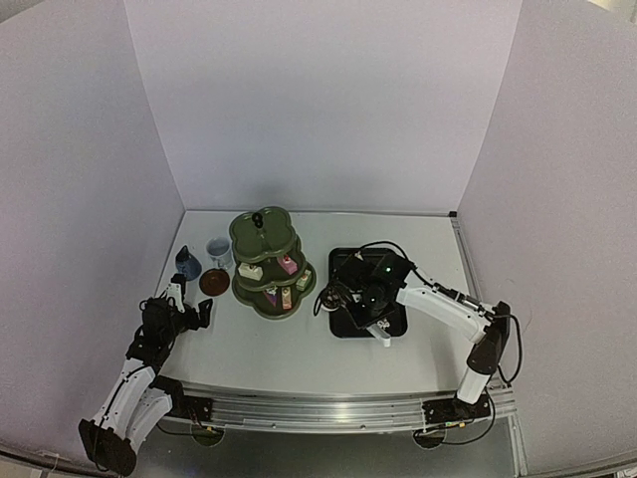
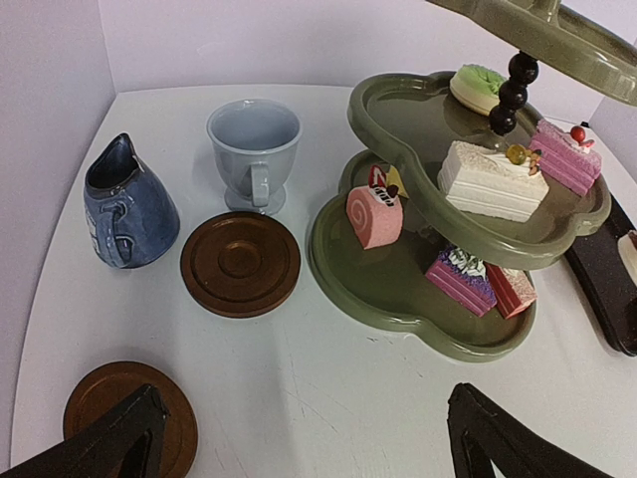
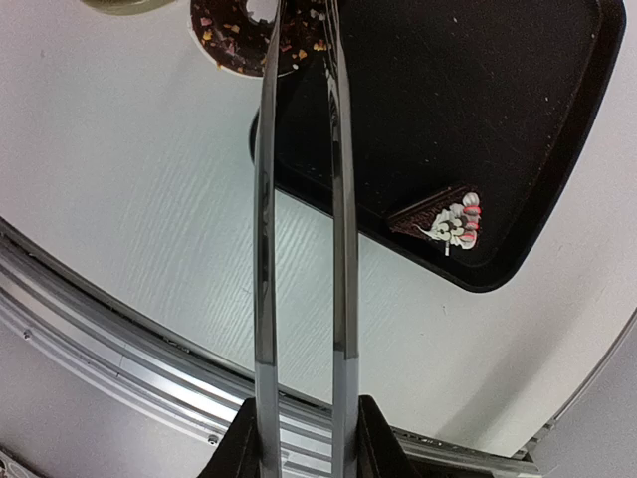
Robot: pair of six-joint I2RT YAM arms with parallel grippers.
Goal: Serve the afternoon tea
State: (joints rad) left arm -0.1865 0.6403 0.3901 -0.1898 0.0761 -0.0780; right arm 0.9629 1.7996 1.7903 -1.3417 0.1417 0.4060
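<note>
Tongs [image 3: 262, 249], squeezed in right pincer [image 3: 304, 453], seem to nip choc ring cake [image 3: 224, 40] at tray [image 3: 498, 100] edge, left pincer [image 2: 304, 418] wide open; next: lift steady, carry to stand [image 2: 398, 299] w/o slip.

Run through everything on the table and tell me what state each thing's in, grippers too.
Left gripper: open, empty.
Right gripper: shut on the tongs.
Tongs: squeezed, tips at the chocolate ring.
Pale cup: upright, empty, off any saucer.
Dark-blue jug: upright, off any saucer.
Far saucer: bare.
Near saucer: bare as far as visible.
Three-tier stand: cakes on two lower tiers.
Black tray: holds one chocolate wedge.
</note>
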